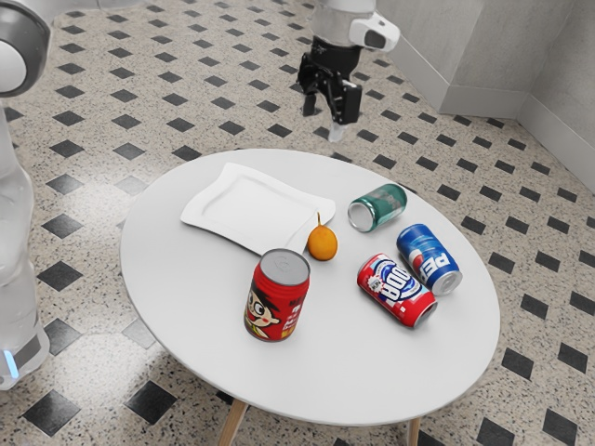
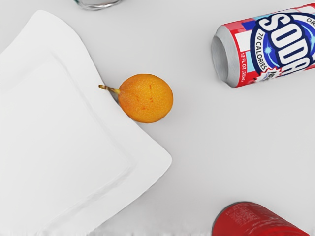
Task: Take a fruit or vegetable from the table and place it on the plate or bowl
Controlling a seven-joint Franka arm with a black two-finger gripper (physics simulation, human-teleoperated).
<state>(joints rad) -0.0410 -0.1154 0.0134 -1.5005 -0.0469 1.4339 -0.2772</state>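
Red can [image 1: 277, 295] nearest the camera, upright, lower centre of the exterior view on the round table [image 1: 177, 279].

Fruit [image 1: 323, 242]: small, orange, round, short stem. Sits at frame centre, against the lower right corner of the plate [image 1: 244, 206]. Red can just below it in the frame. Three cans lie on their sides to the exterior view's right: green can [image 1: 377, 205], blue can [image 1: 429, 257], soda can [image 1: 397, 290].

Gripper [image 1: 325, 116]: upper centre of frame, well above the table, fingers spread, nothing between them.

Handling (judgement):
- Light, firm, probably smooth-skinned; round, so it could roll if nudged.
- Not fragile, but a hard squeeze is not needed.
- Take hold across the widest part of the body, from above. Avoid the stem [image 2: 109, 89]: too thin to hold.
- One finger must come down on the plate side, where room is tight; turning the fingers to run along the plate edge would spare it.

Views compared:
- Wrist view looks straight down: stem lies over the plate rim, fruit body overlaps the rim edge. Contact or mere overlap, cannot tell.
- Exterior view gives gripper height and finger spread, plus the full can layout.
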